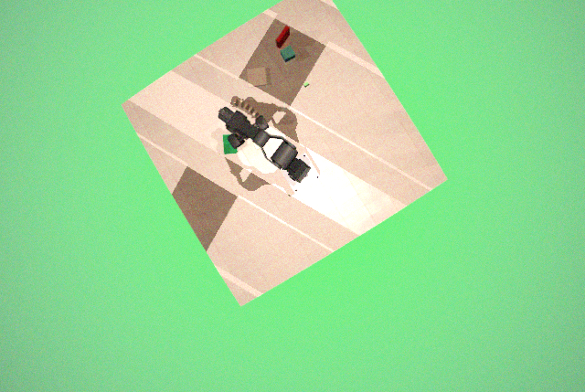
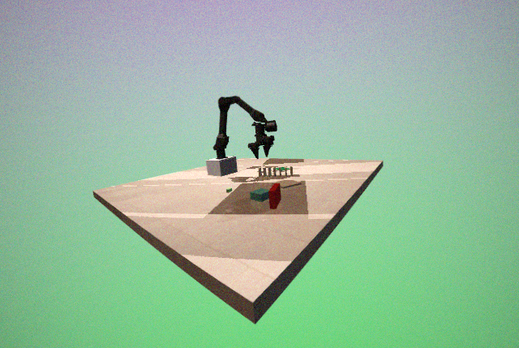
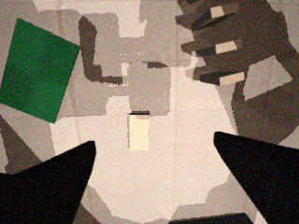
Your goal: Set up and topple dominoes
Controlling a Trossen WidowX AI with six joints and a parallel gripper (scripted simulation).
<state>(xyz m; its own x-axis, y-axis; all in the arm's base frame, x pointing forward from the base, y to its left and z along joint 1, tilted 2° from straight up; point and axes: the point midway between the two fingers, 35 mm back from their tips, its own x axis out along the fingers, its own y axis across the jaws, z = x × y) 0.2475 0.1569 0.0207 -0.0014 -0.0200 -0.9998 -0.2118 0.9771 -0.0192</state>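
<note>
A row of several tan dominoes (image 1: 248, 107) (image 2: 270, 171) (image 3: 226, 47) stands upright; the wrist view shows only the near part of it, at the upper right. A single pale domino (image 3: 138, 133) appears to lie flat on the table, apart from the row. It is not visible in either the top or the exterior view. My gripper (image 1: 248, 132) (image 2: 262, 156) (image 3: 156, 142) is wide open and empty, pointing down above the table. In the wrist view the lone domino shows between the fingertips, nearer the left one, and the row is beyond the right finger.
A green flat piece (image 1: 228, 144) (image 3: 39, 70) lies beside the work area. A red block (image 1: 282, 37) (image 2: 274, 195), a teal block (image 1: 287, 53) (image 2: 259, 195), a small green block (image 1: 306, 84) (image 2: 229, 190) and a flat tan square (image 1: 258, 76) lie on the row's other side.
</note>
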